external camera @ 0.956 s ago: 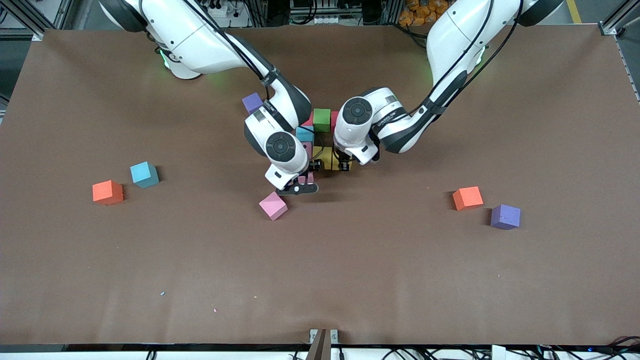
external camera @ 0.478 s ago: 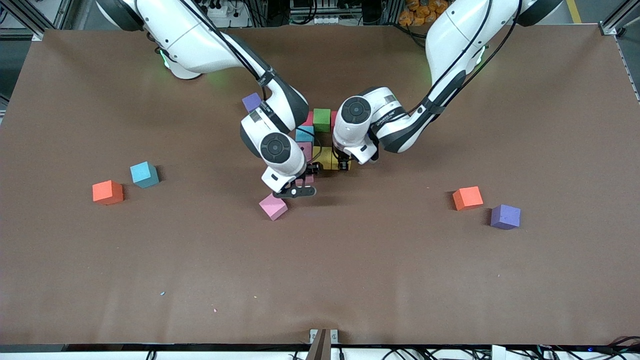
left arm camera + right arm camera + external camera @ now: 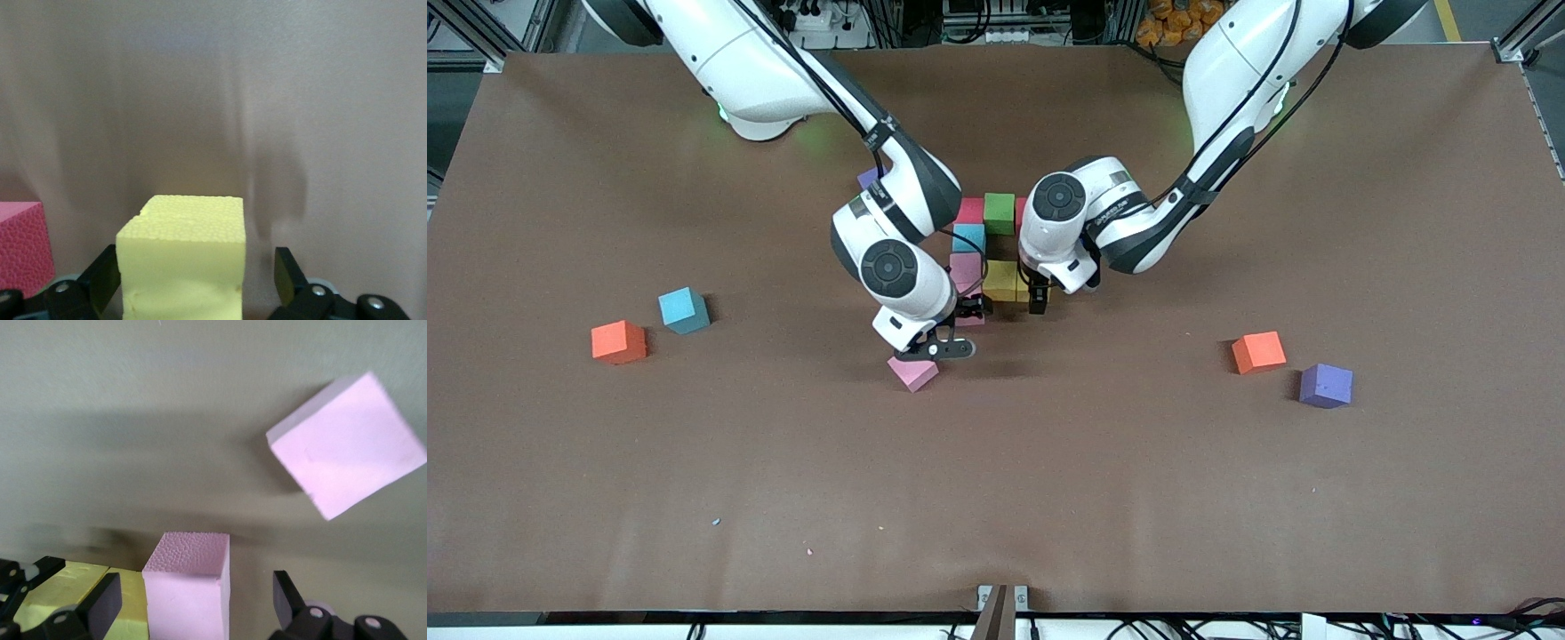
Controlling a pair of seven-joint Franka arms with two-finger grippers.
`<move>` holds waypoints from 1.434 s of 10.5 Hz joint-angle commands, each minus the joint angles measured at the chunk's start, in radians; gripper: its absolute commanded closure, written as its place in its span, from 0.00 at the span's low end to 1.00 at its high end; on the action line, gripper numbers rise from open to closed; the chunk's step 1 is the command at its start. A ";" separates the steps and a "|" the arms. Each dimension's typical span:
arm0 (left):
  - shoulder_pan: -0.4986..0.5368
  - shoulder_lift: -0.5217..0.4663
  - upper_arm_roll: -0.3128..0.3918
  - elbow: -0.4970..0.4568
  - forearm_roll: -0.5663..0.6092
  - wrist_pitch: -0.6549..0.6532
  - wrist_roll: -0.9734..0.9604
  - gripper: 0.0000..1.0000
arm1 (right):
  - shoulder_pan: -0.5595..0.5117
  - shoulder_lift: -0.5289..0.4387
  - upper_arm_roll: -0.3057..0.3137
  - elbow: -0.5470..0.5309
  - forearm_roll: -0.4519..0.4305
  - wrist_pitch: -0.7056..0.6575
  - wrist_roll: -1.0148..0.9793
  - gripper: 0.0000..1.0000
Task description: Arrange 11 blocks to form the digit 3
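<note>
A wide brown table (image 3: pixel 1049 498) fills the view, its matte top marked by a few tiny pale specks (image 3: pixel 716 522) near the front edge. A small metal bracket (image 3: pixel 1001 597) sits at the middle of that edge. Up top, aluminium frame rails (image 3: pixel 480 36) and dark cables (image 3: pixel 996 22) crowd the background.

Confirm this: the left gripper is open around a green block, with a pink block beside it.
Wrong colour. The left wrist view shows the left gripper open around a yellow block, not a green one; the pink block does sit beside it.
</note>
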 commanded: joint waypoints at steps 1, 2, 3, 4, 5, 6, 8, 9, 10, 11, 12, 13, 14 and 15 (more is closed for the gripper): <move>-0.010 -0.067 -0.003 0.004 0.031 -0.102 -0.016 0.00 | -0.037 -0.033 -0.005 0.003 -0.004 -0.017 -0.163 0.00; -0.004 -0.088 -0.015 0.004 0.030 -0.123 -0.016 0.00 | -0.037 -0.033 -0.028 0.006 -0.041 -0.008 -0.246 0.00; -0.004 -0.108 -0.026 0.004 0.030 -0.128 -0.015 0.00 | -0.038 -0.032 -0.036 0.014 -0.096 -0.004 -0.336 0.00; 0.010 -0.133 -0.033 0.004 0.030 -0.131 -0.013 0.00 | -0.037 -0.027 -0.043 0.015 -0.160 0.020 -0.414 0.00; 0.011 -0.154 -0.033 0.006 0.030 -0.131 -0.012 0.00 | -0.037 -0.021 -0.044 0.003 -0.211 0.085 -0.446 0.00; 0.013 -0.168 -0.033 0.012 0.028 -0.133 0.013 0.00 | -0.035 -0.013 -0.044 -0.023 -0.237 0.136 -0.449 0.00; 0.016 -0.164 -0.033 0.091 0.019 -0.229 0.091 0.00 | -0.035 0.001 -0.044 -0.045 -0.267 0.183 -0.476 0.00; 0.016 -0.163 -0.032 0.124 0.016 -0.268 0.138 0.00 | -0.035 0.001 -0.044 -0.066 -0.267 0.192 -0.481 0.00; 0.017 -0.163 -0.026 0.154 0.013 -0.298 0.189 0.00 | -0.037 0.002 -0.044 -0.078 -0.267 0.210 -0.483 0.00; 0.042 -0.160 -0.026 0.183 0.013 -0.326 0.236 0.00 | -0.035 0.008 -0.044 -0.080 -0.267 0.218 -0.487 0.00; 0.075 -0.148 -0.026 0.232 -0.012 -0.388 0.319 0.00 | -0.035 0.011 -0.044 -0.081 -0.267 0.233 -0.509 0.00; 0.094 -0.141 -0.026 0.289 -0.059 -0.447 0.435 0.00 | -0.037 0.011 -0.044 -0.086 -0.267 0.236 -0.518 0.00; 0.102 -0.140 -0.023 0.324 -0.076 -0.482 0.509 0.00 | -0.037 0.016 -0.044 -0.086 -0.267 0.239 -0.518 0.00; 0.121 -0.142 -0.023 0.329 -0.058 -0.501 0.548 0.00 | -0.035 0.021 -0.044 -0.100 -0.267 0.256 -0.516 0.00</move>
